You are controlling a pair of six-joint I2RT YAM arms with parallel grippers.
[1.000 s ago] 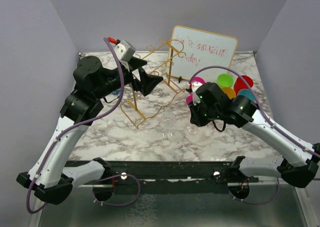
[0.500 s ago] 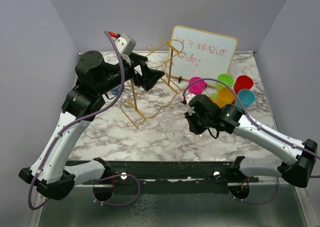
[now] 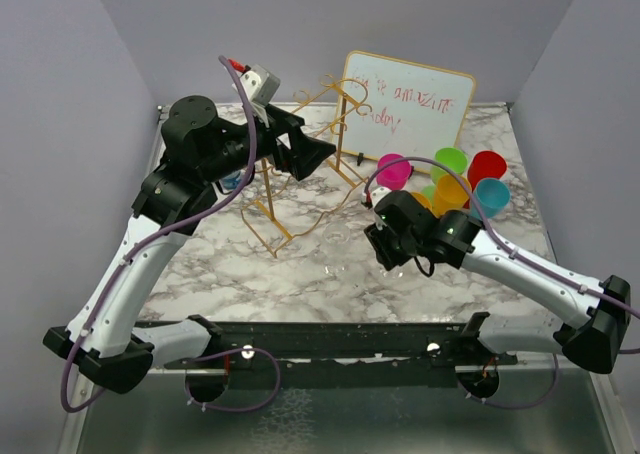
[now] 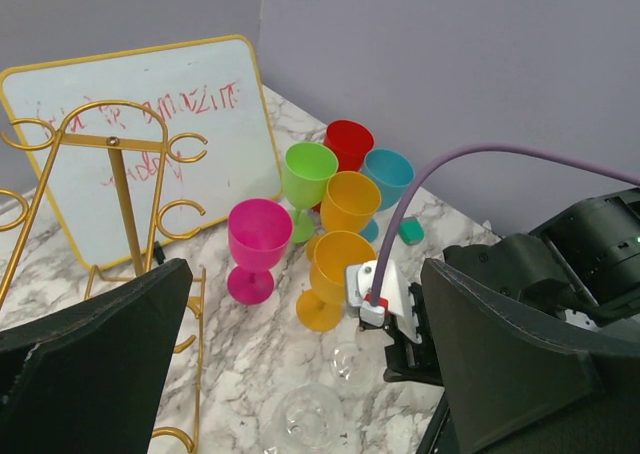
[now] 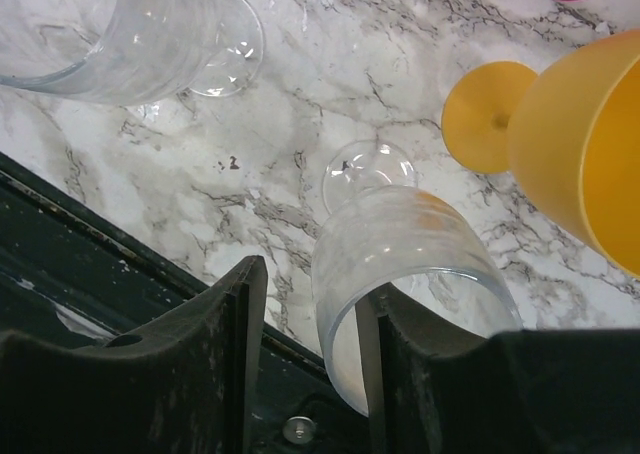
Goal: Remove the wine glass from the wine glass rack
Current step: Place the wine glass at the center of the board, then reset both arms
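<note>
Right wrist view: wine glass [image 5: 400, 254] stands upright on the marble table [image 5: 300, 94], foot flat, bowl up, well apart from the wine glass rack [image 4: 120, 189]. Right gripper [image 5: 308, 314] has its fingers parted at the bowl. The 3 o'clock finger overlaps the glass in this view, touching it or not, cannot tell which. The 9 o'clock finger stands clear, marble showing in the gap. No squeeze seen, so this reads as the letting-go.

- Second clear glass [image 5: 130, 24] at 11 o'clock, near
- Orange goblet [image 5: 590, 144] at 3 o'clock, just beside the bowl
- Left wrist view: left gripper [image 4: 307, 274] spread wide, holding nothing, rack at its 9 o'clock

Judgement, doing the release well:
- Spread the fingers fully before any travel, since thin glass on a narrow foot tips easily
- Draw back toward 6 o'clock, along the fingers' own line, not sideways
- Keep the 3 o'clock finger from dragging the rim
- No swing toward the orange goblet
</note>
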